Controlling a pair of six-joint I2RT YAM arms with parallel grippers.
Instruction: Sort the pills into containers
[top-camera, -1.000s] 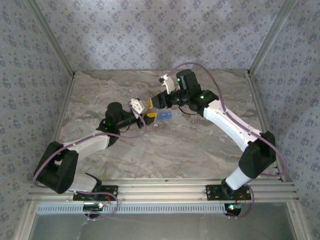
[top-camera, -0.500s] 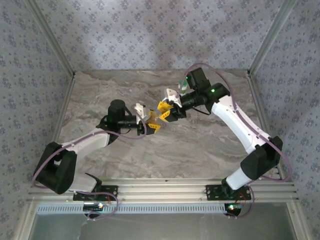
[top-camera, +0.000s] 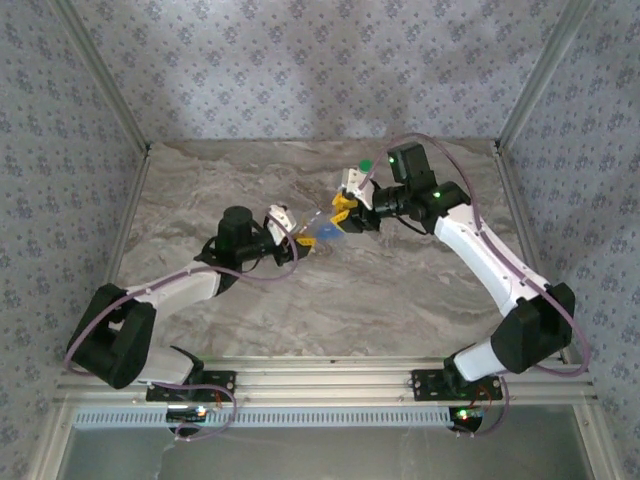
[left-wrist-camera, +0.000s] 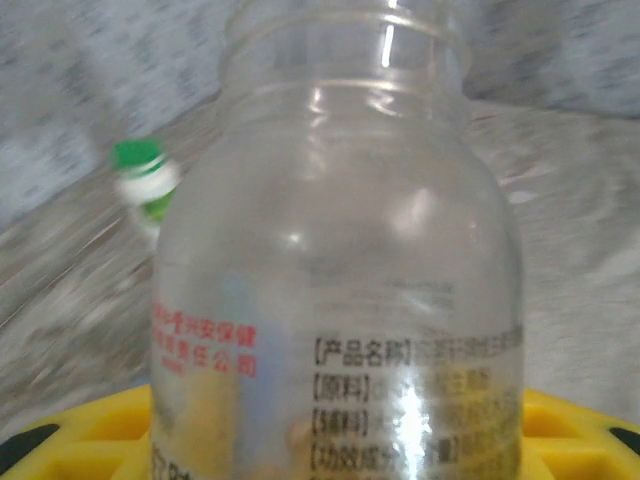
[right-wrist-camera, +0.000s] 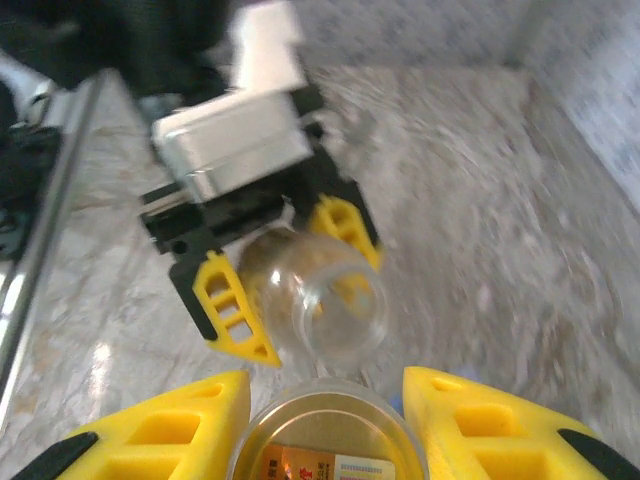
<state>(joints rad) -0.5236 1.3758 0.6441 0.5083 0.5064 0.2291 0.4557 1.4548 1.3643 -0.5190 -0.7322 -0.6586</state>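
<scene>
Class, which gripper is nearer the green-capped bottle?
Right. The right gripper, holding a gold-coloured cap, sits close beside the green-capped bottle; the left gripper, holding a clear bottle, is farther off, to its left.

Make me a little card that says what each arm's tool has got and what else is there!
left tool: shut on the clear bottle, which has no cap
right tool: shut on the gold-coloured cap
how they face: the clear bottle's open mouth points toward the right tool
pill box: blue, between the two tools in the overhead view
green-capped bottle: farther back, blurry
table: grey marbled top
</scene>
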